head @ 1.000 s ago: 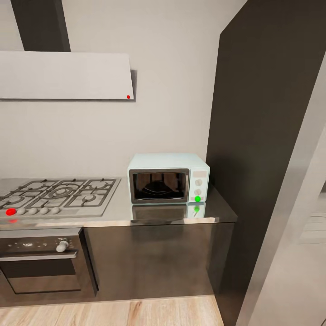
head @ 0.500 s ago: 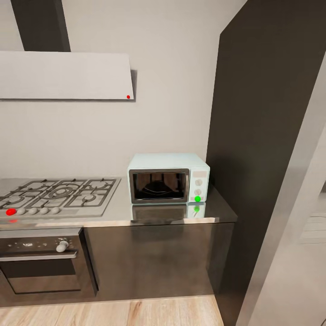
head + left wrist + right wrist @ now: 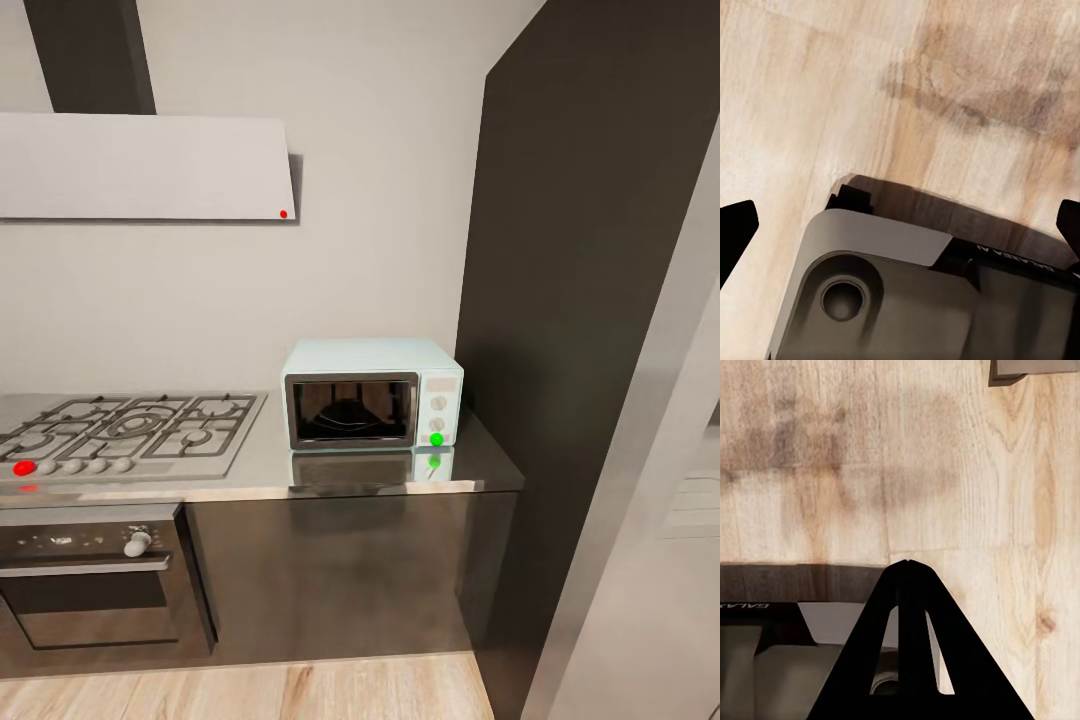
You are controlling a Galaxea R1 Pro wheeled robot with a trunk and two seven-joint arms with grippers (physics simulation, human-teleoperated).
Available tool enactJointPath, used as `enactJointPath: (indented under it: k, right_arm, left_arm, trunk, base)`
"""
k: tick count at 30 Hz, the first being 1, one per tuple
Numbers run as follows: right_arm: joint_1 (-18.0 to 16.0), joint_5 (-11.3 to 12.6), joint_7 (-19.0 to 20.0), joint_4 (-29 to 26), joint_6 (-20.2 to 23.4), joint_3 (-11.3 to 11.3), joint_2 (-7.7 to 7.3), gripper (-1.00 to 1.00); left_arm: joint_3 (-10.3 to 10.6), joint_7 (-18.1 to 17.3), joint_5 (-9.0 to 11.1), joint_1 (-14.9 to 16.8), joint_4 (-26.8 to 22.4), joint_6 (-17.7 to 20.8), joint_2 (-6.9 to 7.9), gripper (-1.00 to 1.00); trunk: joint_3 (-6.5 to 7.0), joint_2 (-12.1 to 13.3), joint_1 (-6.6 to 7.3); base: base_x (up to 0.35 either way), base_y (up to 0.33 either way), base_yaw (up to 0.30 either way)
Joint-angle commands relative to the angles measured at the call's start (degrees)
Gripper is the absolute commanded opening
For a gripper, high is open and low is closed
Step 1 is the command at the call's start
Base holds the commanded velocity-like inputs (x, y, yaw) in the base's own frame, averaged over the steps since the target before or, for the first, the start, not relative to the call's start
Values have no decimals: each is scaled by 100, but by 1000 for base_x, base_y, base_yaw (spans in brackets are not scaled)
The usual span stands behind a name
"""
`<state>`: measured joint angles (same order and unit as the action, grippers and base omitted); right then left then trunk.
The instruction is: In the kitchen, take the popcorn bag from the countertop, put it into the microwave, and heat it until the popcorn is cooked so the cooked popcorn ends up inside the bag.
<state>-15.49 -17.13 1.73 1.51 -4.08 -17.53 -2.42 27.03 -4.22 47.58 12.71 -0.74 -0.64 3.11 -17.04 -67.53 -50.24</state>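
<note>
- The left end effector [image 3: 900, 225] is released: its two black fingertips [image 3: 736, 229] sit at opposite edges of the left wrist view, spread wide with nothing between them
- Below that end effector lies the pale wood plank floor [image 3: 832, 82], and between the fingers shows a grey part of the robot's base [image 3: 892, 300] with a round recess, casting a dark shadow on the planks
- The right end effector [image 3: 907, 566] is clenched: its two black fingers [image 3: 881, 660] meet at one point, with nothing between them
- Under the right end effector is the same plank floor [image 3: 967, 472], with a faint dark smudge of shadow on it; the grey robot base [image 3: 832, 622] lies behind the fingers, and a dark corner of some object [image 3: 1031, 371] sits well apart from the tip at the far edge of that view
- In the head view the microwave [image 3: 372, 392] stands on the grey tabletop [image 3: 480, 465], door shut, a green dot [image 3: 436, 439] lit at the bottom of its knob panel
- A dark shape shows through the microwave's glass door [image 3: 352, 409], but I cannot tell what it is
- The gas hob [image 3: 125, 425] lies just beside the microwave on the tabletop, with a red knob [image 3: 24, 467] at its front
- A built-in oven [image 3: 90, 575] sits under the hob; a pale hood [image 3: 145, 165] with a small red dot hangs above it
- A tall dark cabinet [image 3: 590, 300] rises on the microwave's other side
</note>
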Motion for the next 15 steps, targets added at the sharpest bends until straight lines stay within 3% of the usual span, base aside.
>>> enactJointPath:
  k: [1,15]
  right_arm:
    - [-7,-45,12,16,-32,-49,-4,-100]
    - [-7,-45,12,19,-31,-49,-4,-100]
  left_arm:
    - [48,-21,59,4,6,-7,4,100]
    - [48,-20,59,4,7,-7,-2,100]
  trunk:
    - [-7,-4,0]
    - [-7,-4,0]
  base:
    - [0,0,0]
    - [0,0,0]
